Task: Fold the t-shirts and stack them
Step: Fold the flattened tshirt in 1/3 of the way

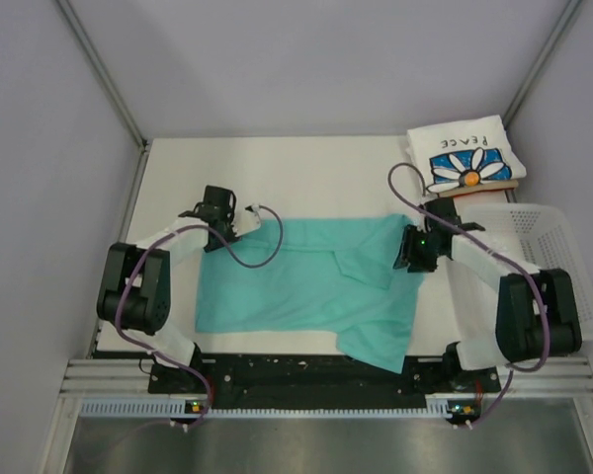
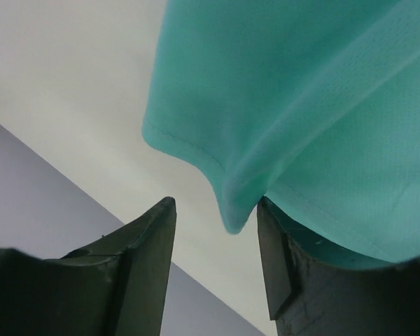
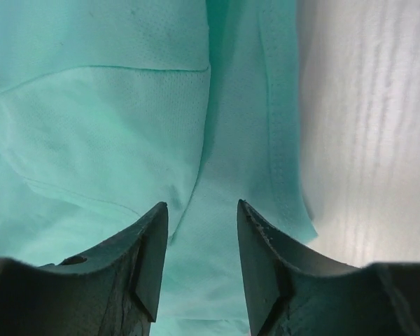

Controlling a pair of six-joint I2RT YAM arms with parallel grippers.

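Observation:
The teal-green t-shirt (image 1: 306, 281) lies spread on the white table, part folded, one flap hanging toward the near right. My left gripper (image 1: 220, 225) is open at the shirt's far-left corner; in the left wrist view (image 2: 215, 213) a fold of teal cloth (image 2: 232, 206) hangs between the fingers, beside the right one. My right gripper (image 1: 413, 259) is open over the shirt's right edge; the right wrist view (image 3: 201, 213) shows teal cloth (image 3: 126, 105) under the jaws. The white daisy-print "PEACE" t-shirt (image 1: 465, 153) lies folded at the far right corner.
A white plastic mesh basket (image 1: 544, 267) stands at the right edge, beside the right arm. Grey walls enclose the table (image 1: 306, 178) on three sides. Purple cables loop off both wrists, the left one over the shirt.

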